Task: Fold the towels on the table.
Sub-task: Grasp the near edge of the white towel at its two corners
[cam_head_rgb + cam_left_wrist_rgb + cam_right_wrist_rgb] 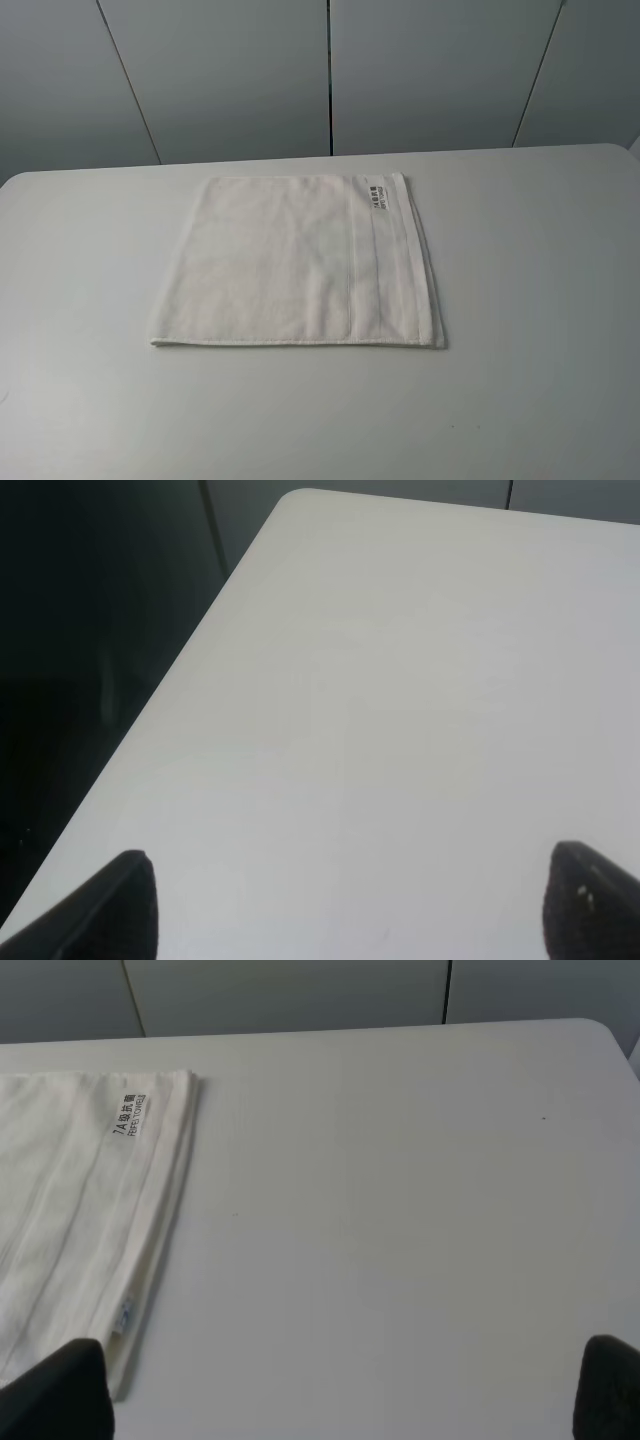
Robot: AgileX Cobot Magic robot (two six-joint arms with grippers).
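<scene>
A white terry towel (300, 265) lies flat in a rough square on the middle of the white table (540, 300). A woven band stripe (365, 270) runs near its right edge, and a small dark-printed label (379, 194) sits at its far right corner. Neither gripper shows in the exterior high view. My left gripper (355, 905) is open and empty over bare table (400, 680) near a rounded corner, with no towel in that view. My right gripper (335, 1390) is open and empty over bare table (400, 1210), beside the towel's (70, 1200) labelled edge (130, 1115).
Grey wall panels (230, 70) stand behind the table's far edge. In the left wrist view the table edge drops off to dark floor (80, 630). Bare table surface surrounds the towel on all sides.
</scene>
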